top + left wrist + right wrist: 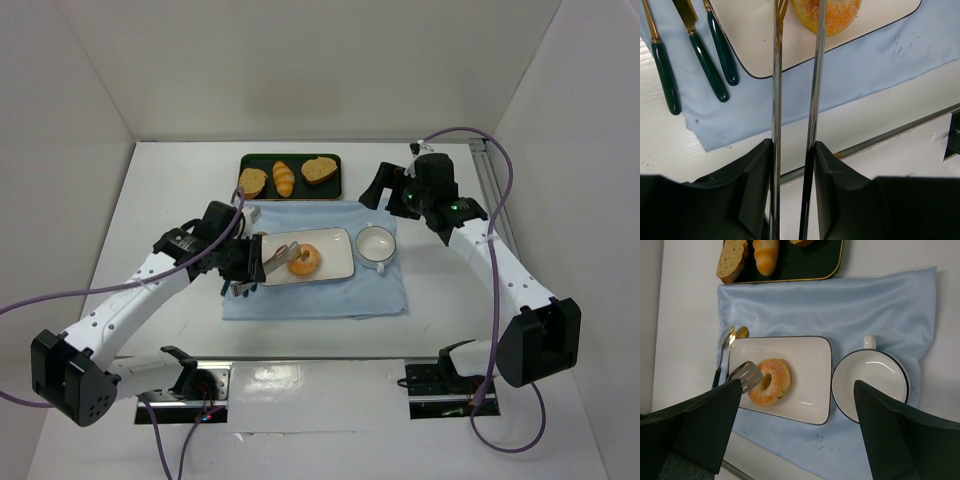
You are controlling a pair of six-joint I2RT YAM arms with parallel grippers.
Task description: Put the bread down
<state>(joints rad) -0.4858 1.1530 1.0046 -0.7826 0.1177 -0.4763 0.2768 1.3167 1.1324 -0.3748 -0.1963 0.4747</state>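
The bread (305, 260) (771, 381) is an orange-brown ring and lies on the left half of a white rectangular plate (335, 250) (810, 370). My left gripper (245, 262) (794, 145) is shut on a pair of metal tongs (278, 258) (816, 90), with its fingers pressed against both tong arms. The tongs reach over the plate edge to the bread (832, 15). One slotted tong tip (746, 375) lies over the ring's left side. My right gripper (385, 188) (797, 386) hangs open above the plate and cup, holding nothing.
A white cup (376, 243) (870, 385) stands right of the plate on a blue cloth (320, 295). Behind it a dark tray (262, 160) (815, 260) holds two bread slices and a roll. Green-handled cutlery (715, 45) lies left of the plate.
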